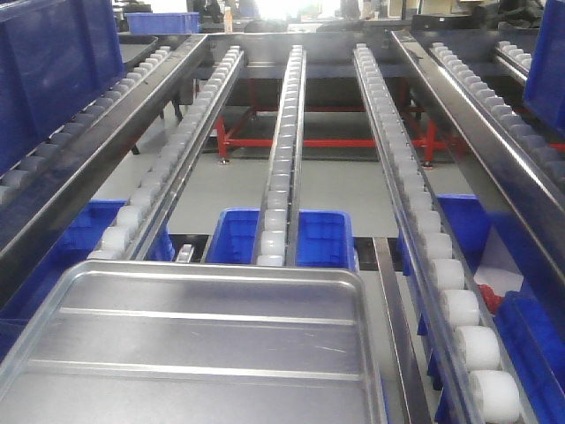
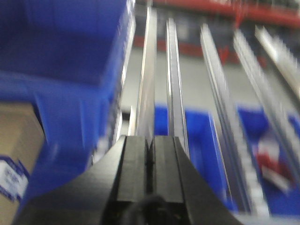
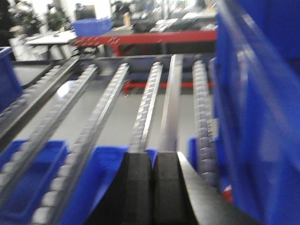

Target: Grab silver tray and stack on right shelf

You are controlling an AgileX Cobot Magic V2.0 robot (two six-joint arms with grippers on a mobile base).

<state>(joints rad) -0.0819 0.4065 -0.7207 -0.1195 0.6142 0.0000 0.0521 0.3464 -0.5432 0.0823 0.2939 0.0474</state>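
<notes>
While the left gripper (image 2: 150,140) and right gripper (image 3: 153,157) sit clenched empty, the silver tray (image 1: 194,344) shows two long raised ribs.

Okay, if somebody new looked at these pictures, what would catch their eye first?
The shiny silver tray fills the bottom left of the front view, two raised ribs across its floor. Beyond it the roller rack runs long rails of pale rollers toward red cross-braces, with bright blue bins underneath.
</notes>
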